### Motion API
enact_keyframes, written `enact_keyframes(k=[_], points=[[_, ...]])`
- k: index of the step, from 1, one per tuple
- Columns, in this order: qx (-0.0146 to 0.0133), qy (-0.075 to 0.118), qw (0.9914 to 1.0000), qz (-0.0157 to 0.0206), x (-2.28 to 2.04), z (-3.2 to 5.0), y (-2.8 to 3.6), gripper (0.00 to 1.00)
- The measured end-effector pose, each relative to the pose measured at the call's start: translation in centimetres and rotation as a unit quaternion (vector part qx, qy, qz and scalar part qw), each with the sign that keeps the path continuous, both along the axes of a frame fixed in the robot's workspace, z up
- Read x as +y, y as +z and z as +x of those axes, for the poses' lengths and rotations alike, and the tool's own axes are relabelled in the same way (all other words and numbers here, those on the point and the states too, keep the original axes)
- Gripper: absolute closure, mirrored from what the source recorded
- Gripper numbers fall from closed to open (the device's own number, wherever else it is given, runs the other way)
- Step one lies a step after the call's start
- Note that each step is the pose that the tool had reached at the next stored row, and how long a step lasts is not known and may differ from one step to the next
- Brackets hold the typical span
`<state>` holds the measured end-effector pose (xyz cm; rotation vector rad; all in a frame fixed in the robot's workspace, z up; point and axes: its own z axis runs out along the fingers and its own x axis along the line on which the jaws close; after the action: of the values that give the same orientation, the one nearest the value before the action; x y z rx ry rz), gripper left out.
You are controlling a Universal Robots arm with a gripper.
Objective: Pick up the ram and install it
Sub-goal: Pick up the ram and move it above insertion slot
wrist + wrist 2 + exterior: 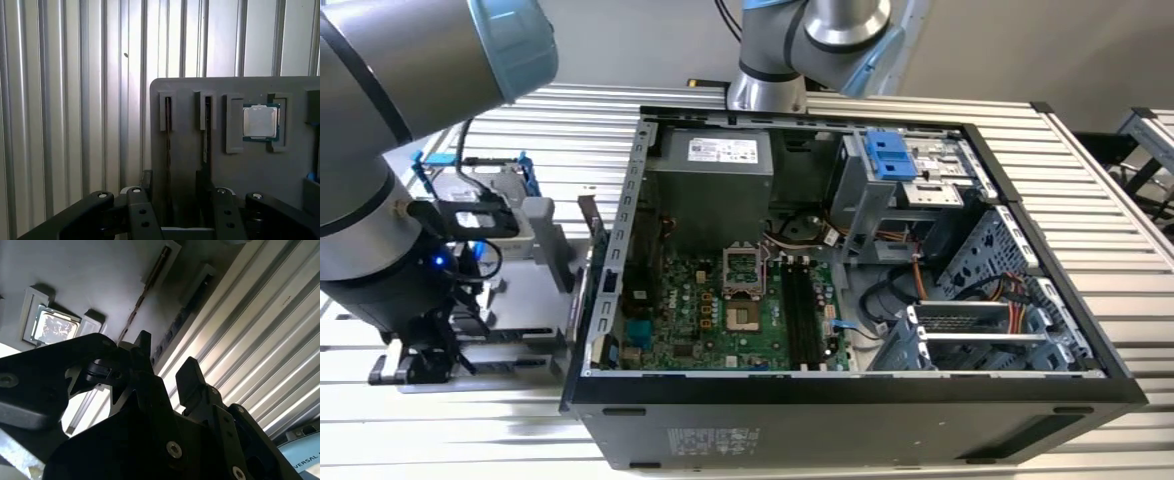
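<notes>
Only "VERSAL" is reading clearly enough to be recorded as text.

In the exterior view, a white label (720,150) is sitting on the power supply (710,190) inside the computer case (854,405); its print is too small to make out. A pale sticker (714,438) is lying on the case's dark outer wall, its lines equally illegible.

In the second wrist view, dark lettering (306,459) is showing on a pale blue arm cover (300,452), cut off by the picture's edge. A small dark mark (284,301) is sitting on one table slat (260,335), too small to decipher.
</notes>
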<state>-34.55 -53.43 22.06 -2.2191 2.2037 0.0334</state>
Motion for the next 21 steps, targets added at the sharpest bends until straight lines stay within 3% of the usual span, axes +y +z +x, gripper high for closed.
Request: enact_keyframes(k=[10,14,21], points=[[0.0,0.0,1.0,0.0,-0.17,-0.03,-1.57,0.0],[-0.0013,0.0,1.0,0.0001,-0.17,-0.03,-2.12,0.0],[-0.0017,0.001,1.0,-0.0001,-0.17,-0.03,-2.46,0.0]])
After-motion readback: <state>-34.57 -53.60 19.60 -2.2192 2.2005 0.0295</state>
